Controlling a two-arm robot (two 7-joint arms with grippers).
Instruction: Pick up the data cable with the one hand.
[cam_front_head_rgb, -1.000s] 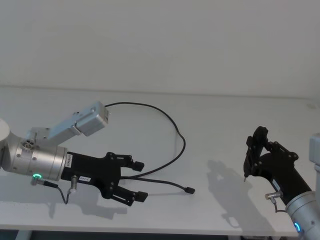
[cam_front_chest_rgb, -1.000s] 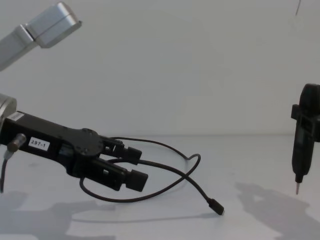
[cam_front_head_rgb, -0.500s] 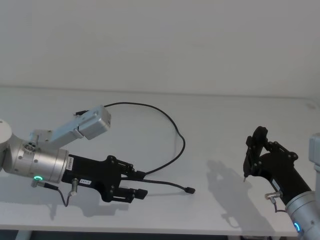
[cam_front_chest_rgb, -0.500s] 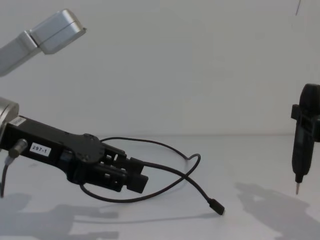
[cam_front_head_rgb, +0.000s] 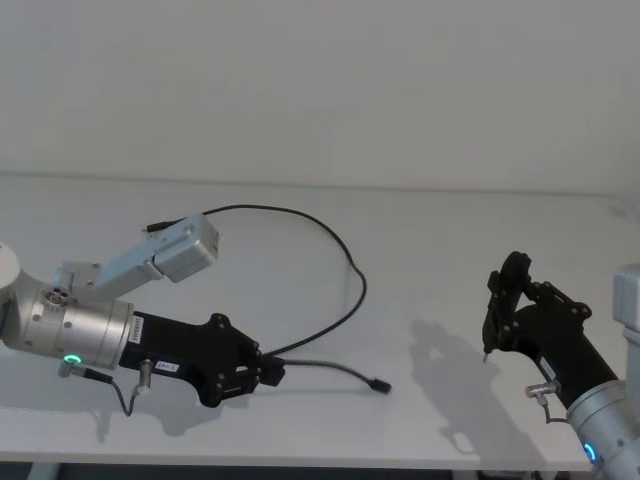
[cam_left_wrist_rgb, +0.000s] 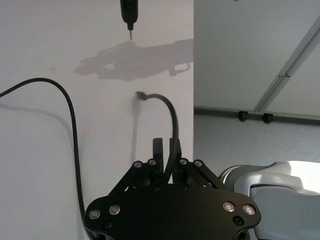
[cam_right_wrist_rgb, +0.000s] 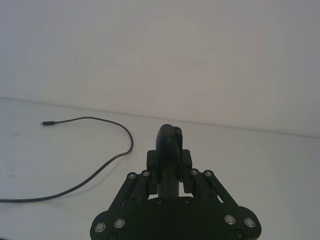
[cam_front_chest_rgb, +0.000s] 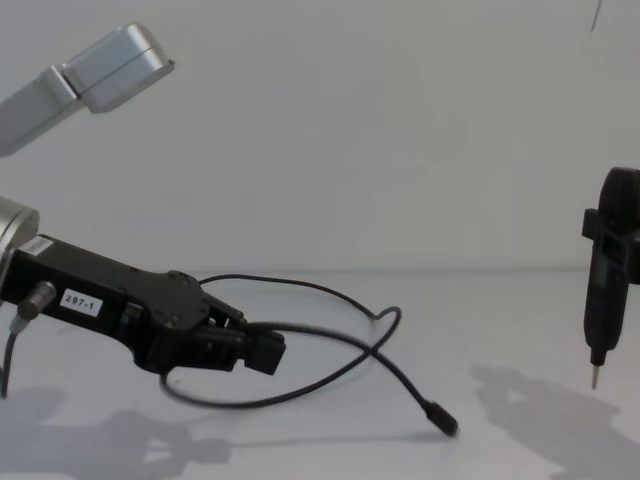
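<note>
Left hand: low over the front of the tabletop, fingers pinched together on the data cable, and the cord comes out right between the tips.
Grip risk: that's a thin, slick-looking cord in a narrow pinch. A quick lift could let it slide through, I'd say.
Short end: past the fingers it arches up, then drops to the plug, down by the tabletop. Not much cord there, so if it slips that way the plug could pull clean through and the cable is lost.
Long end: the big loop sweeps back toward the wall and round to the arm's own silver link. I can't tell if it touches. Raise the arm and that loop could snag or drag there, tugging against the pinch.
Right hand: parked well apart on the right, clamped on a pen-like tool, tip down. Trouble there only if the loose cord swings wide.
</note>
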